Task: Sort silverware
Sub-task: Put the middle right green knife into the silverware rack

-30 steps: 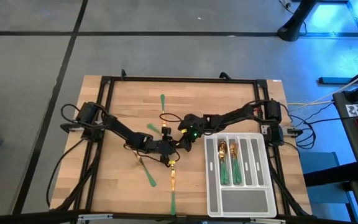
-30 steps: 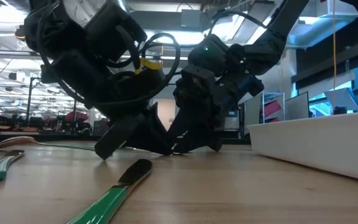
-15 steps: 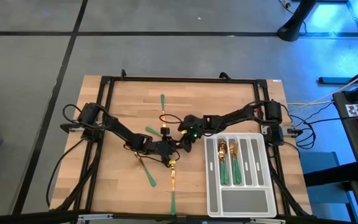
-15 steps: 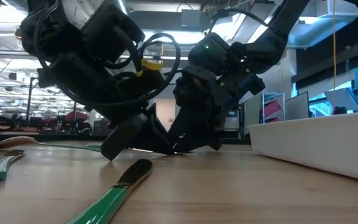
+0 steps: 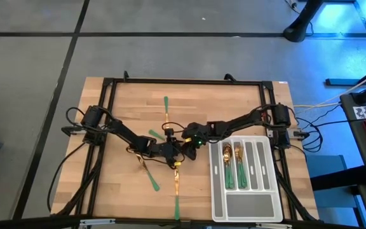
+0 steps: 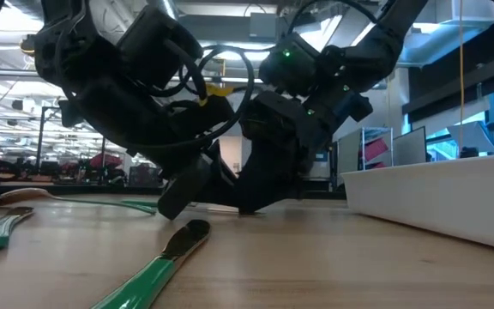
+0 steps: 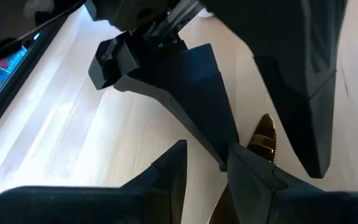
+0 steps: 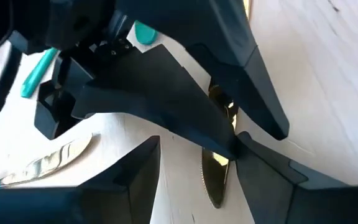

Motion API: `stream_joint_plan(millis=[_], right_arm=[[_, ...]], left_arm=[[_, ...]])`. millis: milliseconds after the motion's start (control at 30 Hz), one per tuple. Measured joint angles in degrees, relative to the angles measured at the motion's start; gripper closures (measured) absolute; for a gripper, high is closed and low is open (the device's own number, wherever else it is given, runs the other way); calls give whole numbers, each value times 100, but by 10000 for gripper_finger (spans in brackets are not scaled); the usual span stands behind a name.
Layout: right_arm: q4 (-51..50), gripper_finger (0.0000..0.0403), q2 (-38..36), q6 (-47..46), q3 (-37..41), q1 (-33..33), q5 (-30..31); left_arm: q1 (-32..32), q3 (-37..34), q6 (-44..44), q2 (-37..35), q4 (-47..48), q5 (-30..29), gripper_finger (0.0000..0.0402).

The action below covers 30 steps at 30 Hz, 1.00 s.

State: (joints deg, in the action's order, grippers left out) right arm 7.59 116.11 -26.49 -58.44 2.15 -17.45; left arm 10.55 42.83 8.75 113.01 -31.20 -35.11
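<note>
Your two grippers meet nose to nose over one piece at mid-table, so you are in the pick-up step for the next item, with some of the sorting already done.

Start closest in. Between the fingers of your left gripper (image 7: pixel 205 171) lies a small knife with a shiny gold serrated blade (image 7: pixel 263 138); the fingers stand slightly apart, straddling it, and I cannot tell whether they pinch it or only rest beside it. Your right gripper (image 8: pixel 197 152) sits directly opposite, its fingers spread wide to either side of the same gold blade (image 8: pixel 215 180), touching nothing that I can see. From above, the left gripper (image 5: pixel 170 151) and the right gripper (image 5: pixel 186 145) almost touch.

A little farther out from the grippers, loose gold-and-green silverware (image 5: pixel 176 202) lies on the wooden table (image 5: pixel 119 197): a green handle (image 5: pixel 153 180) on your left gripper's side, another green handle (image 5: pixel 166 103) beyond both grippers, and a flat gold piece (image 8: pixel 55 163) near the right gripper.

Farthest, behind your right gripper, the pale grey divided plastic tray (image 5: pixel 246 207) holds a few sorted green-handled pieces (image 5: pixel 232 170) in two slots.

My judgement: the next move calls for one gripper to take a sure pinch while the other backs off, then a lift clear of the wood before heading to the tray. Two grippers crowding one thin blade risk a clash or a flick.
</note>
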Motion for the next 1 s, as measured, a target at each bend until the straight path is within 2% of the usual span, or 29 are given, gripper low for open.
stream_joint_plan(millis=[167,333,533,633,733,900,1000], right_arm=[[-52,201,-4,-3,-1,13,137],[-26,201,-4,-3,5,15,186],[-15,201,-6,-3,9,26,386],[-12,201,-6,-3,9,26,392],[58,201,-6,-18,20,22,299],[334,201,3,-166,42,-23,147],[372,201,9,-184,37,-26,95]], left_arm=[[86,-13,120,-323,201,-69,304],[199,30,75,-1252,1636,-435,304],[438,33,-590,-2389,3753,-220,304],[526,1,-850,-2711,4553,479,304],[514,-162,-971,-2761,4544,1236,304],[365,-475,-739,-2275,3572,1857,322],[234,-487,-568,-1817,2803,1961,343]])
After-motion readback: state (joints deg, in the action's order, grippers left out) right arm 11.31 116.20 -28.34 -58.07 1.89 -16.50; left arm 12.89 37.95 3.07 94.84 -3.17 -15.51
